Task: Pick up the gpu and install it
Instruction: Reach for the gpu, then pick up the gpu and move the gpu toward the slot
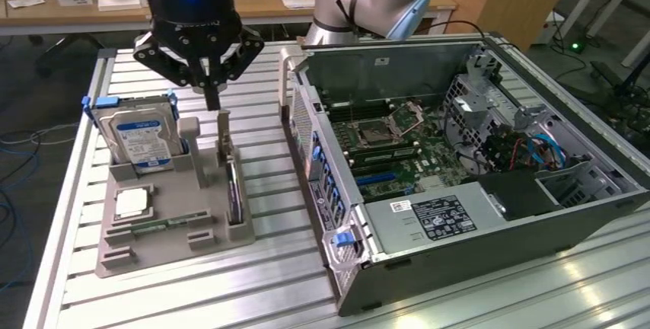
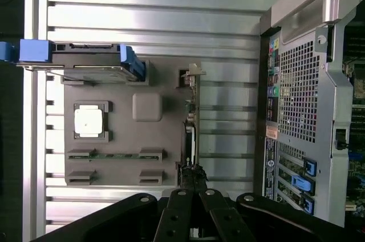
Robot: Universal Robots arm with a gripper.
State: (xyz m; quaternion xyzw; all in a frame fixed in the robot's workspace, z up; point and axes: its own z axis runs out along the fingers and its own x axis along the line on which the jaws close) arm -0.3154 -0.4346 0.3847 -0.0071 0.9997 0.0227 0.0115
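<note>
The arm's black gripper [image 1: 211, 100] hangs with its fingers pinched together, and I can see nothing between them. Just under the tips stands the gpu [image 1: 236, 192], a thin black card on edge, slotted into a grey plastic holder tray [image 1: 173, 192]. I'd judge it light and stiff but delicate. It is best pinched across its upper edge, clear of the contacts. The open dark metal computer case [image 1: 508, 237] sits beside the hand.
</note>
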